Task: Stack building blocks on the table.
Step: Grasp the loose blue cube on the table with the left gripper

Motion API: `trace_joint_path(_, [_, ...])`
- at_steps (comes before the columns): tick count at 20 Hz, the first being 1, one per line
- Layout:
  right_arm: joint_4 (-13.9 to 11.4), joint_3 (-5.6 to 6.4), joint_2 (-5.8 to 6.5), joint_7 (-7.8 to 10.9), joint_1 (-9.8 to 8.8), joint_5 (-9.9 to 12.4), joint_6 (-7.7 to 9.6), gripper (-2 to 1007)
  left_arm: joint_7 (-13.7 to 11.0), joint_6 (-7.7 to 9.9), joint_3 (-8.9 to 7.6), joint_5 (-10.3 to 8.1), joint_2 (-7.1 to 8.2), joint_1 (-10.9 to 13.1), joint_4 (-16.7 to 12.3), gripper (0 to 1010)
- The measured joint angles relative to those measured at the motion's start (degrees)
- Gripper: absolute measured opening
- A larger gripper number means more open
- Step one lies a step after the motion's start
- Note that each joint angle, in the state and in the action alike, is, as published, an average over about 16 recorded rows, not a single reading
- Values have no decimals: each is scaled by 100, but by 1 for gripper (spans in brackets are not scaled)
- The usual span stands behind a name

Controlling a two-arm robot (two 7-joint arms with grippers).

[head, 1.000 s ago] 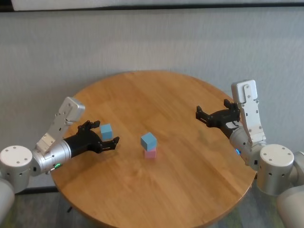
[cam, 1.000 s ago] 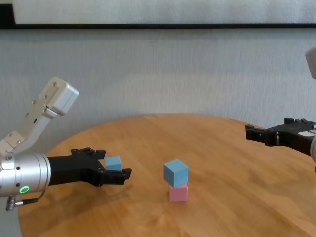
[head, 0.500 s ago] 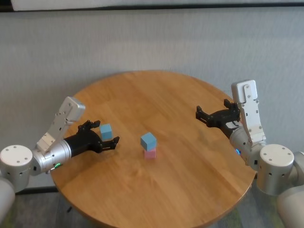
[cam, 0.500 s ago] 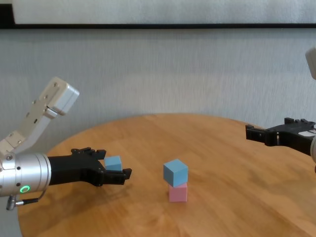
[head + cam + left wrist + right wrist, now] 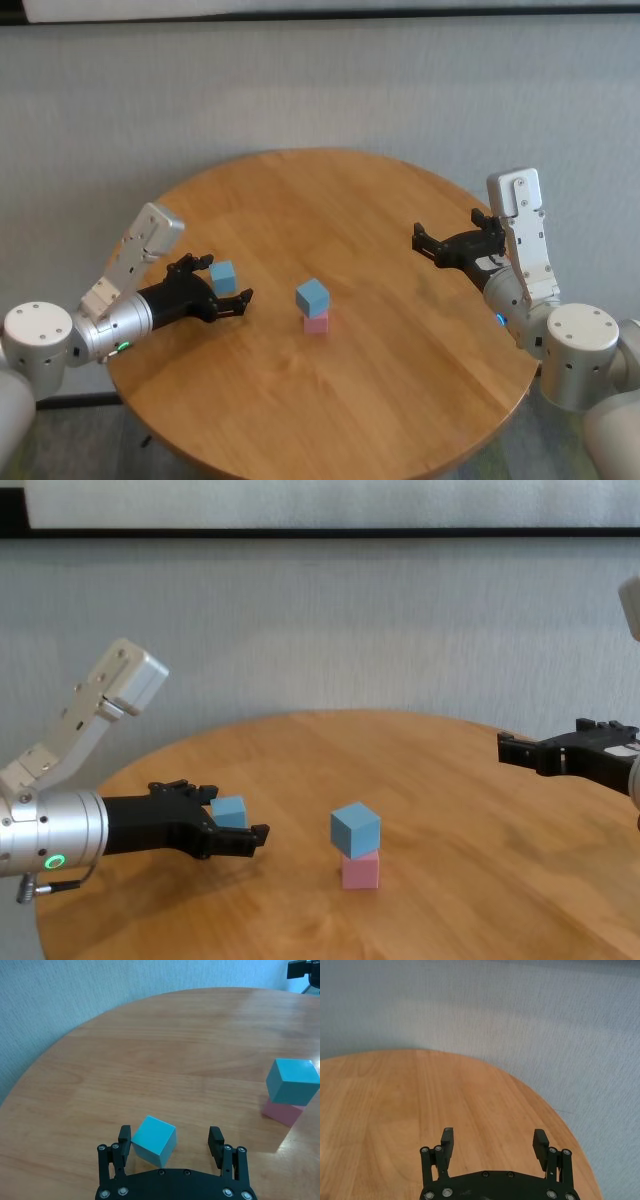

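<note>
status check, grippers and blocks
Left gripper open around loose blue block. Right gripper open, idle at table edge. Second blue block sits on pink block. Path clear.

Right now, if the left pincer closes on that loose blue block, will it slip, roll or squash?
The loose blue block is a flat-faced cube, so it probably won't roll. It sits turned between the open left pincer fingers, so it may twist as they close. Its matte surface suggests decent grip; it looks rigid and likely light.

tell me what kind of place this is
Probably a robot lab or test room: a bare round wooden table against a plain grey wall, holding only three small building blocks, with two robot arms reaching in.
</note>
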Motion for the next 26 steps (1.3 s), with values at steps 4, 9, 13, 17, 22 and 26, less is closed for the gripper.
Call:
trace_joint_path(4, [0, 0, 0, 0, 0, 0, 0, 1000, -23, -49, 5, 22, -35, -66, 142, 1001])
trace_joint_path(9, [0, 0, 0, 0, 0, 0, 0, 1000, -50, -130, -4, 43, -83, -151, 342, 1001])
trace_joint_path(13, [0, 0, 0, 0, 0, 0, 0, 1000, -73, -206, -19, 59, -125, -227, 525, 1001])
trace_joint_path(17, [0, 0, 0, 0, 0, 0, 0, 1000, -98, -291, -40, 78, -173, -312, 721, 1001])
trace_joint_path(22, [0, 0, 0, 0, 0, 0, 0, 1000, -133, -406, -73, 109, -242, -433, 983, 1001])
trace_joint_path(26, [0, 0, 0, 0, 0, 0, 0, 1001, -158, -493, -103, 140, -296, -527, 1178, 1001])
